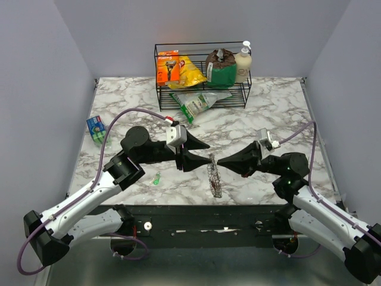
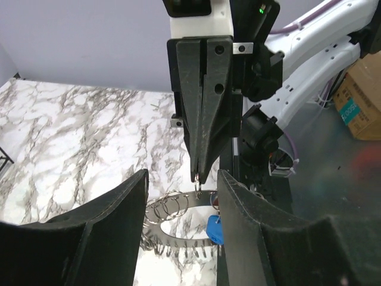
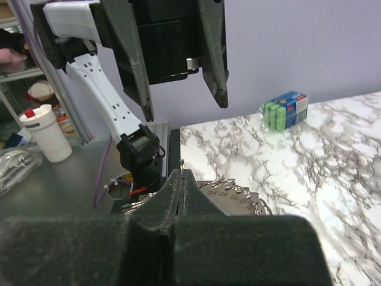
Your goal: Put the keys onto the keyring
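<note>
- Centre of marble table (image 1: 268, 113): keyring (image 1: 214, 180), pinched at its upper edge by right gripper (image 1: 219, 163), jaws pressed together on the thin wire.
- Right gripper in from 3 o'clock, left gripper (image 1: 208, 153) in from 9 o'clock, tips nearly meeting above the ring.
- Left jaws apart, gripping nothing; from the right wrist, both fingers (image 3: 134, 65) seen spread wide, one on each side of the pinch point and clear of it.
- From the left wrist, right gripper seen as a dark wedge pointing down between those open fingers, a small loop of wire caught at its very tip.
- Below the pinch, ring trailing toward 6 o'clock, fringed with small silver keys (image 2: 178, 250); impossible to tell whether the lowest touch the marble.
- Among that fringe, blue key (image 2: 214, 229), low between the open fingers.
- Alone on the marble at 9 o'clock from keyring, green key (image 1: 156, 177), well apart from it and off the ring.
- At 12 o'clock, against the back wall: wire rack (image 1: 237, 94) holding packets (image 1: 178, 70) and a pump bottle (image 1: 243, 62).
- Just in front of rack, at its foot: clear bag (image 1: 199, 102) lying flat, green print showing.
- At 10 o'clock, near table's left edge: small green-and-blue box (image 1: 95, 128), well apart from both grippers.
</note>
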